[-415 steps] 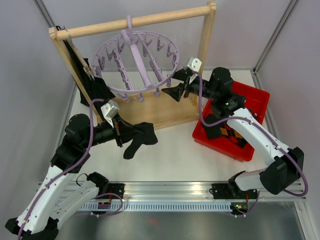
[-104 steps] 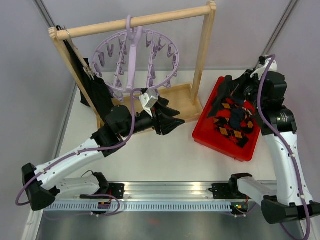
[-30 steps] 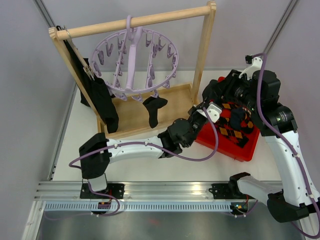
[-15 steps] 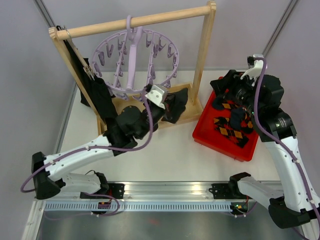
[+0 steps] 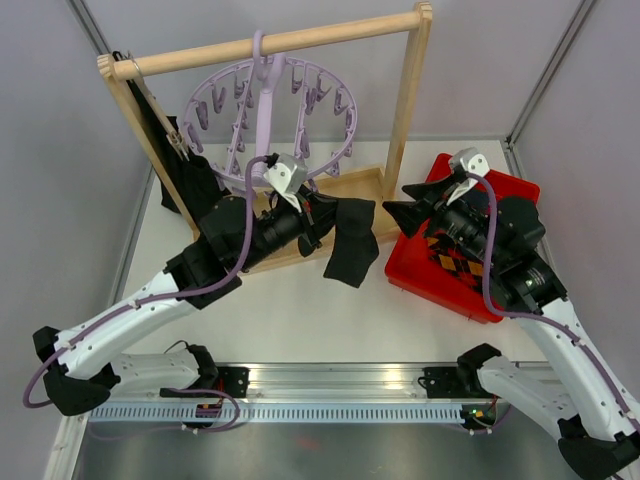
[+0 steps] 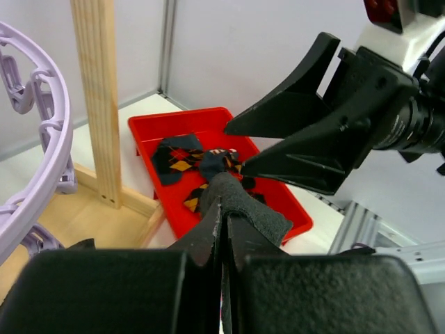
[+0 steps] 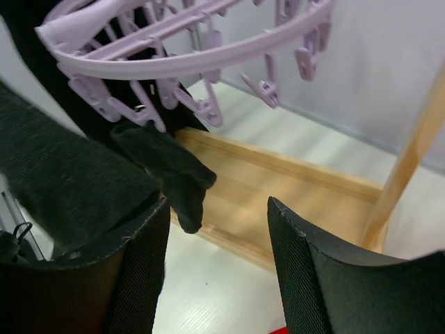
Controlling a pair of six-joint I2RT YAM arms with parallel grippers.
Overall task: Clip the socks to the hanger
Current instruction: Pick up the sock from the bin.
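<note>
My left gripper [image 5: 322, 222] is shut on a plain black sock [image 5: 350, 242], holding it in the air in front of the wooden base; its jaws [image 6: 224, 205] pinch the sock's folded edge [image 6: 245, 209]. My right gripper [image 5: 400, 205] stands open just right of that sock, fingers pointing at it [image 6: 233, 147]. Nothing sits between its fingers [image 7: 217, 209]. The lilac hanger [image 5: 265, 115] hangs by its hook from the wooden rail. One black sock [image 7: 170, 170] dangles from a clip on the hanger [image 7: 174, 59]. Argyle socks [image 5: 458, 262] lie in the red tray [image 5: 510, 190].
The wooden frame has an upright post [image 5: 406, 110] between the hanger and the tray, and a flat base board [image 7: 292, 195] under the hanger. Black cloth [image 5: 192, 185] hangs at the frame's left end. A metal rail [image 5: 330, 385] runs along the near edge.
The right gripper has opened and swung down and left from above the tray to beside the held sock. The left gripper, still shut on the sock, has shifted it slightly down and forward.
</note>
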